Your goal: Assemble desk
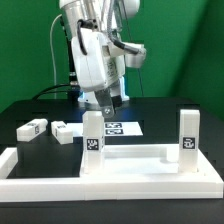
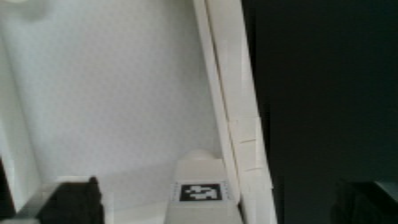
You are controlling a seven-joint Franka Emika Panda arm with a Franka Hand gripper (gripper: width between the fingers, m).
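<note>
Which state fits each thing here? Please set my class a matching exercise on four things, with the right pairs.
1 top panel
2 two loose legs
3 leg below the gripper
4 marker board

a upright
b lying down, exterior view's left
c flat, carrying upright legs
d flat, behind the legs

Pairs: 1-c; 2-b; 3-a; 4-d

The black table carries a flat white rectangular rimmed plastic top panel at the front, close behind a long low white border bar. A second white border bar runs along the exterior view's left. Farther back on that side, a short white block leg and another loose white leg lie near each other but apart. The marker board lies flat behind the panel.
</note>
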